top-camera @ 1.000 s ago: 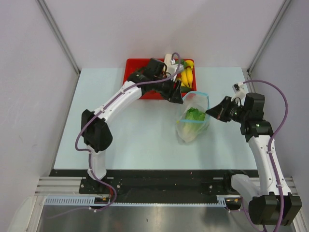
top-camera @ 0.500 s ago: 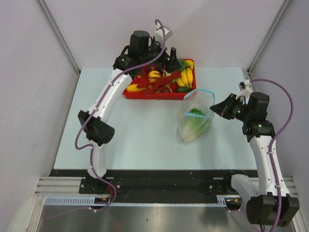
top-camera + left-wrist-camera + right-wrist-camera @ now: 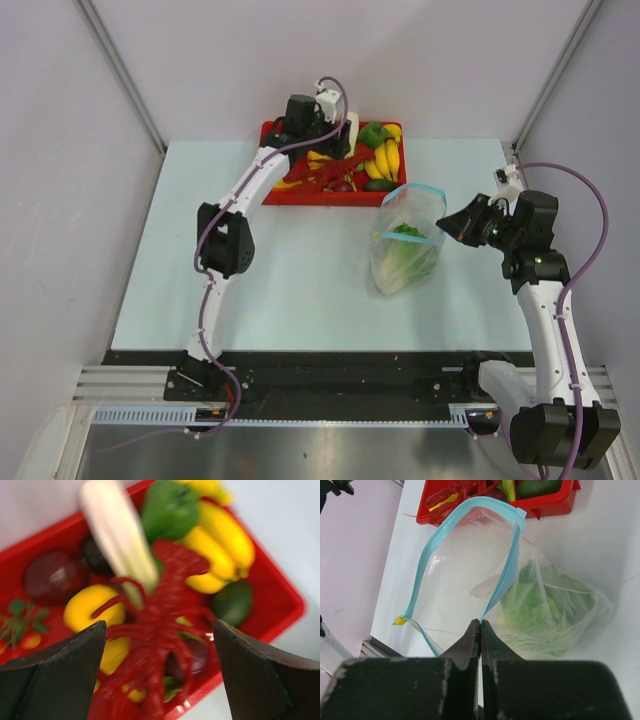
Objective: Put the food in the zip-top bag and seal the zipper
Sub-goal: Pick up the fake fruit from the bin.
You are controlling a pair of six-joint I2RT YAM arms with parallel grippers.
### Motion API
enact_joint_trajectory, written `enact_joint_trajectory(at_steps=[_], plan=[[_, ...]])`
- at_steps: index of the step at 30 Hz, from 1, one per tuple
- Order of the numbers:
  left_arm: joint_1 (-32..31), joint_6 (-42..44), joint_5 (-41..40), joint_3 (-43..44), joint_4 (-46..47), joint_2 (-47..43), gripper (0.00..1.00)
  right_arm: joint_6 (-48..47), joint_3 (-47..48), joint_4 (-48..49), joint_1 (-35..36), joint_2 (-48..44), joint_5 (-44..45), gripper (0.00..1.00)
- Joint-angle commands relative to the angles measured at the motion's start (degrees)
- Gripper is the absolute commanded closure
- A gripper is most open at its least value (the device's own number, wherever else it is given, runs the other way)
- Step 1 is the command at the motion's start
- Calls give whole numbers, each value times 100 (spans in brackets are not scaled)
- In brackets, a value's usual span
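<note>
red tray [image 3: 300, 198]: at the far edge of the tabletop [image 3: 250, 270], heaped with toy food.
tray contents: bananas [image 3: 220, 545] and a green pepper [image 3: 170, 507] at one end; a yellow fruit [image 3: 90, 612] and dark purple pieces [image 3: 50, 577] at the other; a dark green piece [image 3: 232, 602] by the rim.
in the way: a red, many-legged toy [image 3: 160, 615] sprawled over the heap, with a pale stalk [image 3: 117, 535] beside it; both blurred in the left wrist view.
left tool [image 3: 159, 645]: spread wide above the tray, nothing between the fingers, the red toy directly below the gap.
zip-top bag [image 3: 408, 205]: upright on the tabletop, just in front of the tray's right end, mouth gaping.
cabbage [image 3: 545, 600]: low inside the bag, green and white through the plastic.
zipper [image 3: 507, 565]: unsealed, its blue strips bowed well apart.
right tool [image 3: 480, 625]: pressed together, pinching the bag's blue-edged rim; the open mouth and the cabbage just beyond the tips, the tray farther off.
</note>
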Motion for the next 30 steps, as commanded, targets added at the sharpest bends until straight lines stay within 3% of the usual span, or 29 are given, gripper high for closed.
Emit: enact_joint_trajectory(at_steps=[1,4,6,10,14,22,27,30], plan=[[633,-270,52,-134,-46,-345,10,-220,78,131,-26,-76,31,100],[975,222,702,-987,-91,-855,9,-247,78,96,-8,-41,40,100],[1117,198,556,-1261,-126,-952,10,-255,86,96,1,-15,31,100],[1372,-92,328,-1086,-117,-734,16,-317,78,-10,27,38,75,100],[1390,-146,290,-410,-705,-339,16,-334,86,112,80,100,92,100],[1794,2024,906,-707,-1585,-777,28,-290,78,227,80,91,75,100],[1882,3743,1381,-550,-2470,-707,30,-308,78,210,115,117,31,100],[1882,4354,1487,-637,-2736,-593,27,-326,86,192,133,126,31,100]])
